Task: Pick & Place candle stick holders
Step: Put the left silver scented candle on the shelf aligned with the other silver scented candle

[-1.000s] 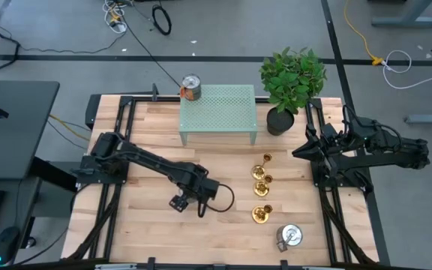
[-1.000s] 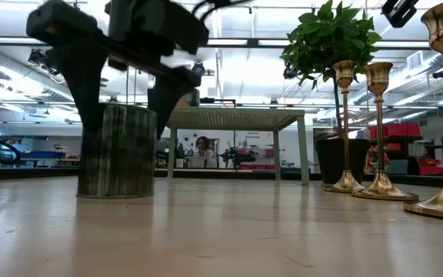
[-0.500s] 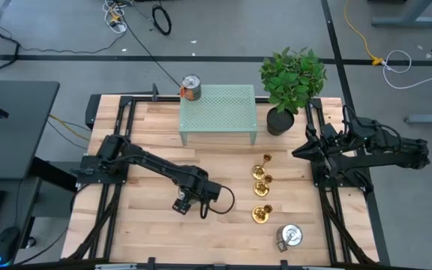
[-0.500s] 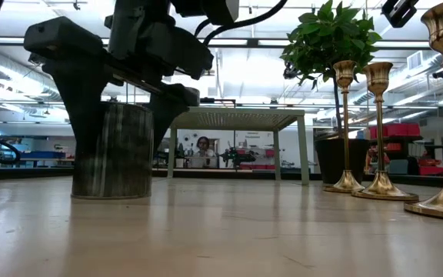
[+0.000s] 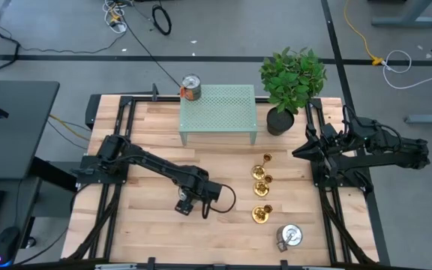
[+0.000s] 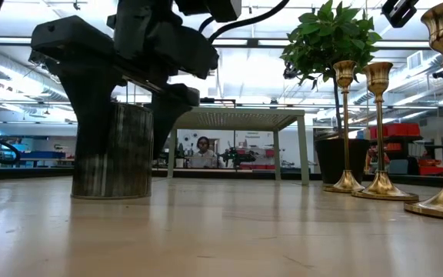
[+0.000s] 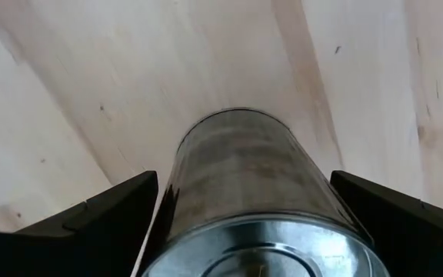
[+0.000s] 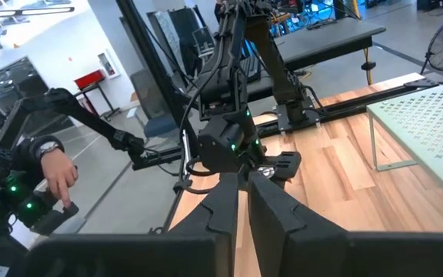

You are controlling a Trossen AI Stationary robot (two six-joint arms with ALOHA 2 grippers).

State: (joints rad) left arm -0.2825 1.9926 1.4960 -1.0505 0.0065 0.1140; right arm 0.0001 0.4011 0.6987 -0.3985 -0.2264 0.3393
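Note:
Three gold candle stick holders (image 5: 260, 180) stand on their round bases in a row right of the table's middle. They also show at the right of the low view (image 6: 379, 131). My left gripper (image 5: 184, 201) is down over an upright dark tin can (image 6: 114, 150) left of them and is open around it. My right gripper (image 5: 298, 152) waits shut and empty at the right edge, and its close-set fingers show in the right wrist view (image 8: 244, 208). My left gripper has the tin can's round side wall (image 7: 177, 177) between its two fingers, one on each side. The fingers (image 6: 87, 123) come from above, pointing down along the can's wall. The can stands upright with its bottom on the table.
A green mesh rack (image 5: 217, 112) stands at the far middle, with an orange-labelled can (image 5: 190, 87) at its far left corner. A potted plant (image 5: 291, 82) stands to its right. A silver can (image 5: 289, 236) lies near the front edge, right of the holders.
My left gripper has come down a little over the tin can, which stays upright on the table.

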